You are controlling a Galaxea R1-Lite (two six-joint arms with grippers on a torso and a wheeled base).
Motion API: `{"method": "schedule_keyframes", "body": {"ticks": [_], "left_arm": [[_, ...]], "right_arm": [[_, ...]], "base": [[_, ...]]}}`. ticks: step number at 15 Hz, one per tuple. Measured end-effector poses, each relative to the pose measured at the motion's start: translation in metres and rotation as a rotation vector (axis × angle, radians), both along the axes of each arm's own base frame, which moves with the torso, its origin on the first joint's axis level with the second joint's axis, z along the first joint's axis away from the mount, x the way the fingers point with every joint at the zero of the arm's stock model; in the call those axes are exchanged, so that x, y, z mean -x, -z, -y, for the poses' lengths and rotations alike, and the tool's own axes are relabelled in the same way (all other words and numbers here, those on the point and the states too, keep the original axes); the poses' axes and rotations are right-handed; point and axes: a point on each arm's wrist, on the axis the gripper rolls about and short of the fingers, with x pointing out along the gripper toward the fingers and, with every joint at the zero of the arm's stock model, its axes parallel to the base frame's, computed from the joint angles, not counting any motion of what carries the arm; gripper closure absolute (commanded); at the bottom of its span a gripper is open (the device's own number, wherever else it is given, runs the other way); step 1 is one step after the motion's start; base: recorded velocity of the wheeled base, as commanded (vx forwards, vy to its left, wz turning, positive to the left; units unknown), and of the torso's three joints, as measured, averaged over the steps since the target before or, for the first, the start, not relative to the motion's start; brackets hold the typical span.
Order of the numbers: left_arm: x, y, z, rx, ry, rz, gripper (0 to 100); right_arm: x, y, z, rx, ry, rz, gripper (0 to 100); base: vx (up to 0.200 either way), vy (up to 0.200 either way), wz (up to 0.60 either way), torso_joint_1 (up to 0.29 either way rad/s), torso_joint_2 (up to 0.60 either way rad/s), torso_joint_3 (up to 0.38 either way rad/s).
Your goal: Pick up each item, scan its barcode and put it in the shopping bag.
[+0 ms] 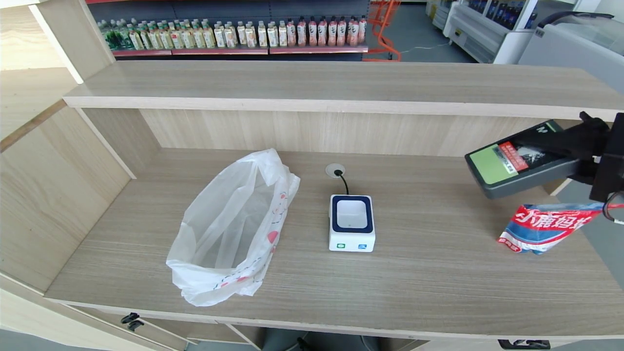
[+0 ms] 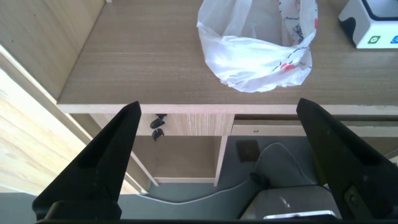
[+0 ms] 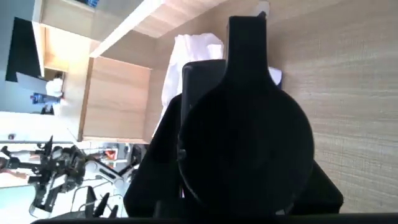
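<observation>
Shop shelving lined with bottles (image 1: 234,34) runs across the background, and in front of it a pale wood-grain surface (image 1: 429,282) sits in front of a raised ledge. Largest on it is the shopping bag (image 1: 229,234), lying on its side just to the robot's left of the scanner (image 1: 352,223) with its mouth gaping. It is thin, limp film, so it will probably sag or slide if anything drags across its rim. Next in size is the box (image 1: 490,165), dark with a green panel, held in the air well to the right of the scanner and higher than it. The right hand (image 1: 570,151) is clamped across one end, leaving the other end free. The box looks stiff and flat-sided, likely light, and a grip at the end should let it be turned to face the scanner window; I cannot tell which face carries the barcode. Below it, at the surface's right edge and well apart from the scanner, lies a red, white and blue pouch (image 1: 546,226). It looks soft and glossy and its contents will likely shift, so a pinch across the body seems safer than at a corner. The white scanner has a dark-framed window facing up, and its cable (image 1: 344,183) runs back to a hole. The left hand (image 2: 219,106) hangs spread wide and empty, beyond the front edge on the bag's side of the scanner.
</observation>
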Motion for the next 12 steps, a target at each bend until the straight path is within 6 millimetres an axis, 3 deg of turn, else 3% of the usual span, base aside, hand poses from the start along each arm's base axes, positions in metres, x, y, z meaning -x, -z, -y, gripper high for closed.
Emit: {"method": "schedule_keyframes", "body": {"ticks": [4,9,12], "left_arm": [[0.0,0.0,0.0,0.0,0.0,0.0,0],[0.0,0.0,0.0,0.0,0.0,0.0,0],[0.0,0.0,0.0,0.002,0.0,0.0,0]], "right_arm": [[-0.022,0.022,-0.02,0.009,0.043,-0.11,100],[-0.03,0.036,-0.031,0.033,0.056,-0.164,100],[-0.027,0.039,-0.031,0.037,0.059,-0.174,100]], "base": [[0.0,0.0,0.0,0.0,0.0,0.0],[0.0,0.0,0.0,0.0,0.0,0.0],[0.0,0.2,0.0,-0.002,0.0,0.006]]}}
